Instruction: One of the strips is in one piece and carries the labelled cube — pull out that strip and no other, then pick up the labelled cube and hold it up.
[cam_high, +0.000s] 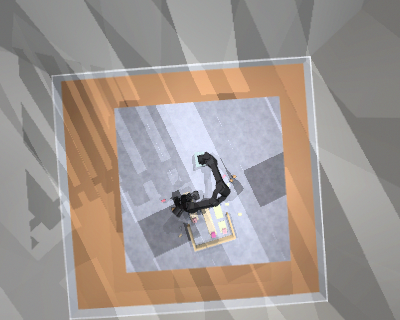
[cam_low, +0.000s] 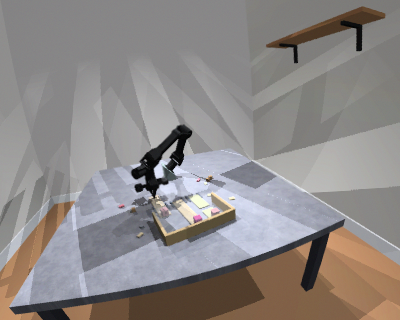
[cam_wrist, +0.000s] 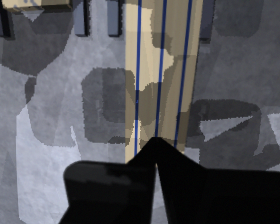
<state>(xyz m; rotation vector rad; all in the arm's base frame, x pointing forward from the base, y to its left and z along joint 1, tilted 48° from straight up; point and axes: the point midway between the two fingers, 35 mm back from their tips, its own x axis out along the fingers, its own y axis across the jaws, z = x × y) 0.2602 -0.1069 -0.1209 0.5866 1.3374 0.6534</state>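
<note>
My gripper (cam_wrist: 155, 141) (cam_high: 182, 203) (cam_low: 151, 191) is shut, and its tip rests on the near end of a tan strip (cam_wrist: 161, 75) marked with three blue lines. In the wrist view that strip runs straight away from the fingertips across the grey table (cam_wrist: 60, 125). The labelled cube does not show in the wrist view. In the exterior view a small pink cube (cam_low: 161, 210) sits at the far left corner of the wooden tray (cam_low: 200, 231) (cam_high: 214, 245), just beyond the gripper; I cannot read a label on it. Other strips (cam_low: 200, 201) lie inside the tray.
Small pink cubes (cam_low: 197, 218) (cam_high: 213, 234) lie in the tray. Loose bits are scattered on the table: a pink one (cam_low: 121, 205), tan ones (cam_low: 140, 234) (cam_low: 210, 178). Another tan strip's end (cam_wrist: 42, 4) shows at the wrist view's top left. A wall shelf (cam_low: 325, 27) hangs high.
</note>
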